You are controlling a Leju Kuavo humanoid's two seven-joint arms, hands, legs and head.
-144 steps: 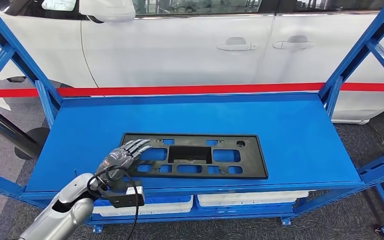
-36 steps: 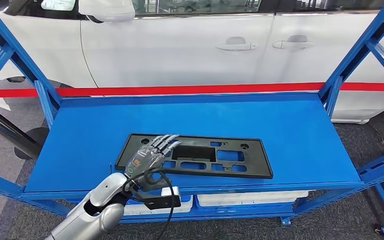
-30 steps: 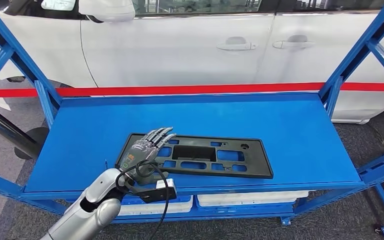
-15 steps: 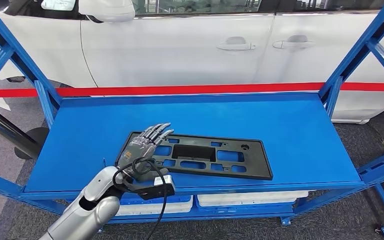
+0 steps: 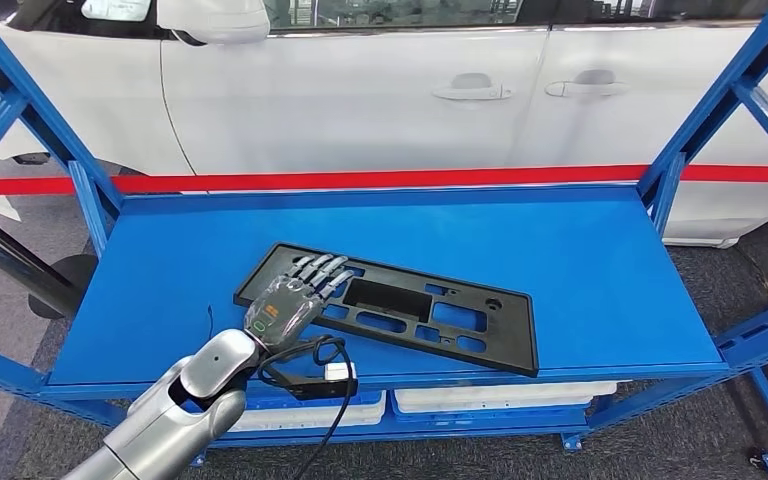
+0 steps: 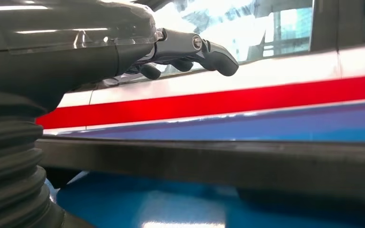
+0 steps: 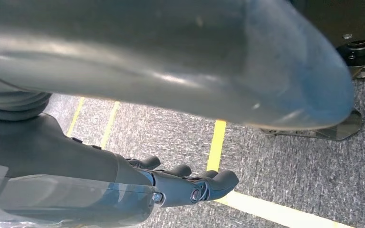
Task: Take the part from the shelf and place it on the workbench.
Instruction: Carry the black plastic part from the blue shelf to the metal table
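Black part (image 5: pixel 397 306): matt moulded plastic, smooth, many cutouts. Shelf (image 5: pixel 580 260): blue painted metal, smooth, semi-gloss, faint sheen. Left hand (image 5: pixel 290 298): silvery metal-look fingers, glossy clear shell over the back; grey ribbed rubbery cover at the wrist (image 6: pixel 9 171). Left arm (image 5: pixel 175 415): smooth satin silver casing. Car (image 5: pixel 380 85): glossy white paint. Floor (image 7: pixel 275 161): rough grey carpet-like surface, yellow tape lines (image 7: pixel 216 145). Right hand (image 7: pixel 180 183): dark matt fingers.

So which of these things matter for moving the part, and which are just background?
For the job:
- flat black plastic panel with cut-outs
- blue metal shelf
- left hand, just above the panel

Background:
- white car
- white trays underneath
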